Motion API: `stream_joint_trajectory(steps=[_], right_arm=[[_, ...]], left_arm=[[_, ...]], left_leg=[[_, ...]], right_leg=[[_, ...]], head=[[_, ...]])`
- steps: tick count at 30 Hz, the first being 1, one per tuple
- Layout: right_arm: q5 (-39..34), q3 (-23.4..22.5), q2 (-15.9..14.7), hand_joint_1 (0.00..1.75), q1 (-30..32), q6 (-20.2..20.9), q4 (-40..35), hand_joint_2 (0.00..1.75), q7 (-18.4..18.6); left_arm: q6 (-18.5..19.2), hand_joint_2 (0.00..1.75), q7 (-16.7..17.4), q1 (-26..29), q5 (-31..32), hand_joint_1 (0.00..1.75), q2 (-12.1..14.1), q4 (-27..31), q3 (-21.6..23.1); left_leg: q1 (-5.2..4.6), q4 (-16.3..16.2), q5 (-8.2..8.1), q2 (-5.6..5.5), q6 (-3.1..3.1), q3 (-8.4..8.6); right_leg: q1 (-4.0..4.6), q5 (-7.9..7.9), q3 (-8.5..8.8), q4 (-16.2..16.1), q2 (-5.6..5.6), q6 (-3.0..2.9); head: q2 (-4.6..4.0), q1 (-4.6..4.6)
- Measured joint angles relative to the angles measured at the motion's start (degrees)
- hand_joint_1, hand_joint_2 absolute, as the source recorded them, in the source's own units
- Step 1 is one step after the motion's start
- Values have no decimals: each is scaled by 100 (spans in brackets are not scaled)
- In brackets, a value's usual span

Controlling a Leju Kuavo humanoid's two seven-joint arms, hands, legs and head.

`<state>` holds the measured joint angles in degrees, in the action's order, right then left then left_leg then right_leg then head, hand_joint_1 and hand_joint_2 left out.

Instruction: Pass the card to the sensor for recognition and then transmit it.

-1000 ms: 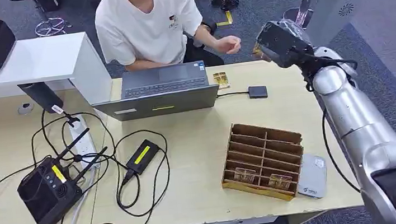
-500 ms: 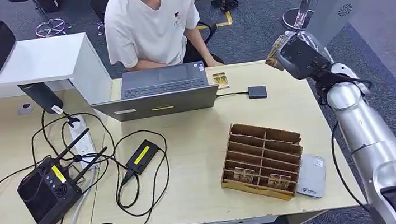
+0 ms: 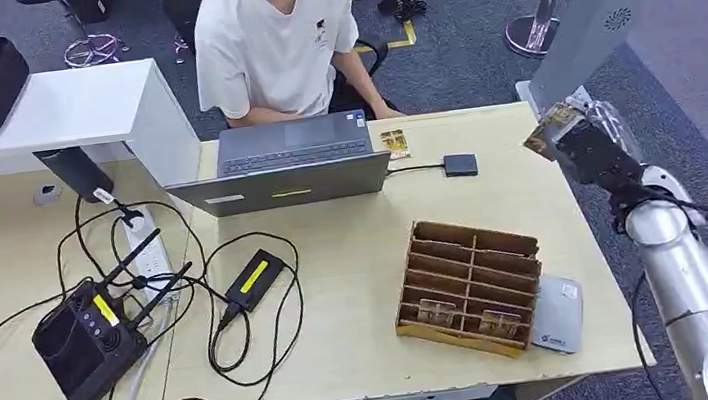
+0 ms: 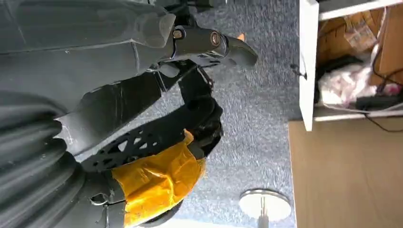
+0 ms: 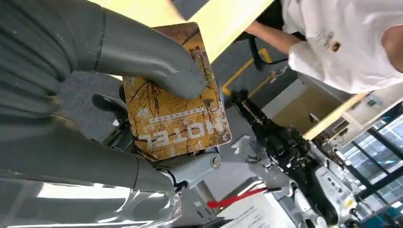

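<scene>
Just glossy rectangular card (image 5: 177, 110) between grey fingers (image 5: 157, 66)

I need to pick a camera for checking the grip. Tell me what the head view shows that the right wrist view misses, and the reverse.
Head view alone: the table with the laptop, the wooden divider box, the cables and the grey pad beside the box.
Right wrist view alone: the card's printed face, and the thumb pressing on it.
Both: the right hand holding the card, and the person in white.
</scene>
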<state>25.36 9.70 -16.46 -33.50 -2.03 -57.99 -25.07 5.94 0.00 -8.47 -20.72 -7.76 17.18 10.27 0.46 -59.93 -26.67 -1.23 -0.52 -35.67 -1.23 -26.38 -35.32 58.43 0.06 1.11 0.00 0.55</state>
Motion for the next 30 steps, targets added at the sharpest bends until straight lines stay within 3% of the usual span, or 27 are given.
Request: stream_joint_trajectory(steps=[10, 19, 30], right_arm=[[498, -629, 2, 175, 1354, -240, -660, 175, -411], [638, -933, 223, 175, 2463, -345, -1115, 175, -684], [736, -968, 409, 175, 2988, -420, -1375, 175, -754]], left_arm=[[-153, 175, 0, 2, 205, 0, 7, -55, -243], [-256, 175, -7, 2, 345, 0, 4, -57, -422], [-302, 175, 4, -7, 393, 0, 4, -57, -527]], left_leg=[[0, 6, -2, -1, -3, 0], [1, 8, -4, 0, -5, 1], [0, 8, -4, 4, -6, 5]], right_leg=[[4, -1, 0, 0, -1, 0], [7, -5, 1, 0, 0, -2], [7, -4, 2, 0, 2, -4]], head=[[0, 0], [0, 2], [0, 0]])
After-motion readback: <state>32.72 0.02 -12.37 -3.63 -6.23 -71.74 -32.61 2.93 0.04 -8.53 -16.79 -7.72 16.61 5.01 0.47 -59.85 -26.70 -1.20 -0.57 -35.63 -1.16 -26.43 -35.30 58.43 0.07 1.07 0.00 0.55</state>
